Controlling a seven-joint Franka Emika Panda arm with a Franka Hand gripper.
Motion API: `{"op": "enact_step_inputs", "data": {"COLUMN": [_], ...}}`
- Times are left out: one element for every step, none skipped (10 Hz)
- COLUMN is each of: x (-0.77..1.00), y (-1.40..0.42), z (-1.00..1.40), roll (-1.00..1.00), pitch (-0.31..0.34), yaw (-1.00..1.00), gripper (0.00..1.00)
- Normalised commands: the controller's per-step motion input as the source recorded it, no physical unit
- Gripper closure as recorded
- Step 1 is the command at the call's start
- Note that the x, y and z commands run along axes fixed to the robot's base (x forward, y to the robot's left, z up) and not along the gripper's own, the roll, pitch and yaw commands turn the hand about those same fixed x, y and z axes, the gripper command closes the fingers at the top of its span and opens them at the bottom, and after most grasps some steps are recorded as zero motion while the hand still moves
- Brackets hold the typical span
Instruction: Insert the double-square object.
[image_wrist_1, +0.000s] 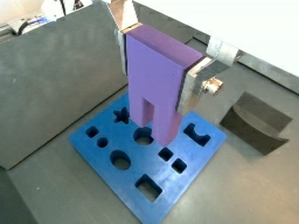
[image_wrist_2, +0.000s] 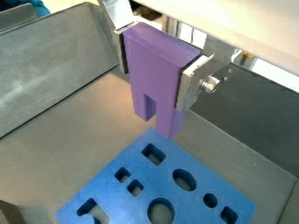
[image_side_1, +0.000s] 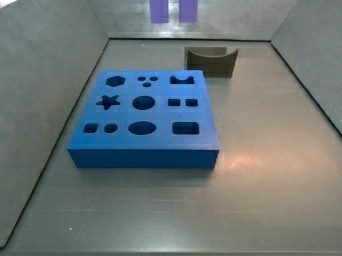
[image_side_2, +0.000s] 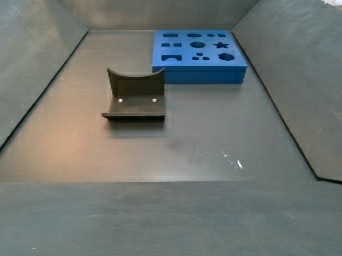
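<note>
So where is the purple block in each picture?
Wrist views: the double-square object fills the middle, clamped in the end effector, above the blue board.
Side view: only its lower tips show at the top edge.
Side view: not visible.
Shared landmark: blue board.

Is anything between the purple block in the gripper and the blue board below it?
Nothing visible. The gripper holds the double-square object above the blue board; only open air lies beneath. The dark olive curved block sits off to the side.

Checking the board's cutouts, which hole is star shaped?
The one on the blue board's left edge, middle row; the others are round or squarish. The end effector holds the purple block.
</note>
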Motion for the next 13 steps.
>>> {"op": "enact_step_inputs", "data": {"x": [0.31, 0.21, 0.21, 0.17, 0.02, 0.00, 0.00, 0.04, 0.12, 0.29, 0.33, 0.08, 0.01], "y": [0.17, 0.16, 0.16, 0.16, 0.17, 0.16, 0.13, 0.08, 0.13, 0.10, 0.08, 0.03, 0.00], "z": [-0.95, -0.83, -0.79, -0.79, -0.79, -0.86, -0.95, -1.00, -1.00, -0.92, -0.71, -0.59, -0.59], "roll": [0.13, 0.21, 0.24, 0.24, 0.26, 0.22, 0.16, 0.10, 0.00, 0.01, 0.04, 0.10, 0.17], "pitch": [-0.023, -0.040, -0.040, -0.034, -0.029, -0.031, -0.063, 0.000, 0.057, 0.069, 0.063, 0.000, 0.000], "yaw": [0.00, 0.00, 0.00, 0.00, 0.03, 0.03, 0.00, 0.00, 0.00, 0.00, 0.00, 0.00, 0.06], "gripper": [1.00, 1.00, 1.00, 1.00, 1.00, 1.00, 1.00, 1.00, 1.00, 1.00, 1.00, 1.00, 1.00]}}
